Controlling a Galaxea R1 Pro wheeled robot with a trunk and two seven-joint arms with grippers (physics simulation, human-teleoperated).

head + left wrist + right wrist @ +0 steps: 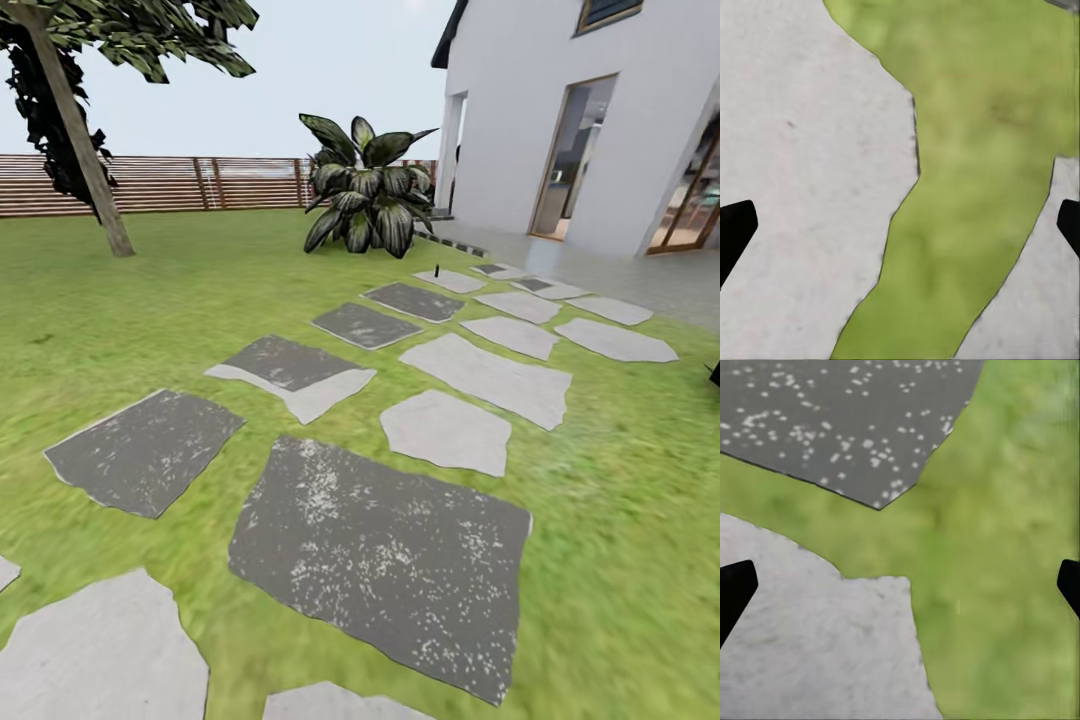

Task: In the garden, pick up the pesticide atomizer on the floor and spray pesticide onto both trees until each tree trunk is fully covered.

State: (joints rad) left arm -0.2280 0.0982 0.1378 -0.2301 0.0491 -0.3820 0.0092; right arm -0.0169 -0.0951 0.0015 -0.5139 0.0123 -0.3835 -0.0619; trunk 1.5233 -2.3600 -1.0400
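Note:
One tree stands at the lawn's far left, its pale grey-beige trunk (88, 155) leaning under jagged dark green foliage (170, 35). A tiny dark upright object (437, 268) sits by the far stepping stones, too small to identify. My left gripper (900, 225) is open, its black fingers (735, 225) far apart over a pale stone and a strip of grass (960, 187). My right gripper (900, 585) is also open and holds nothing, above grass between a pale stone (810, 645) and a dark speckled stone (847, 412). The second tree is out of view.
Grey stepping stones (380, 550) run from the foreground toward the white house (560, 120) at the right. A broad-leaved plant (368, 190) grows by the house corner. A brown slatted fence (200, 183) closes the back. Something black (714, 374) pokes in at the right edge.

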